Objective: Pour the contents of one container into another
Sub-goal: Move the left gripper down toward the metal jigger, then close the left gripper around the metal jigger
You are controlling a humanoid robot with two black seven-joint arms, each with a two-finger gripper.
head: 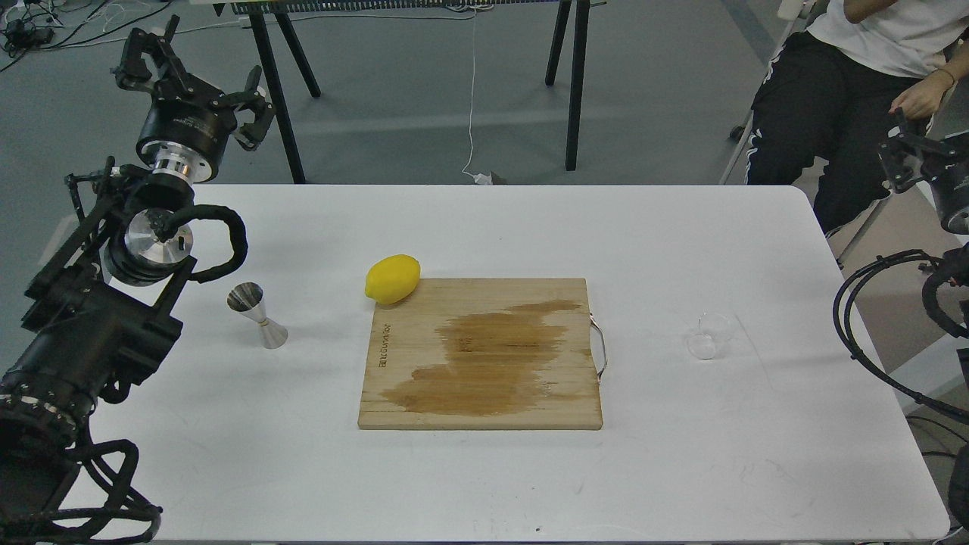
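Observation:
The see-through cup (710,335) stands on the white table (681,469), right of the cutting board. The steel jigger (256,314) stands upright on the left side of the table. My left gripper (195,76) is raised beyond the table's far left corner, well behind the jigger, open with nothing between its fingers. My right gripper (905,151) shows at the right edge, off the table and far up and right of the cup. It is dark and partly cut off, so its fingers cannot be told apart.
A wooden cutting board (481,356) with a dark wet stain and a metal handle lies mid-table. A yellow lemon (392,278) rests at its far left corner. A seated person (833,91) is beyond the far right corner. Black stand legs (575,83) rise behind the table.

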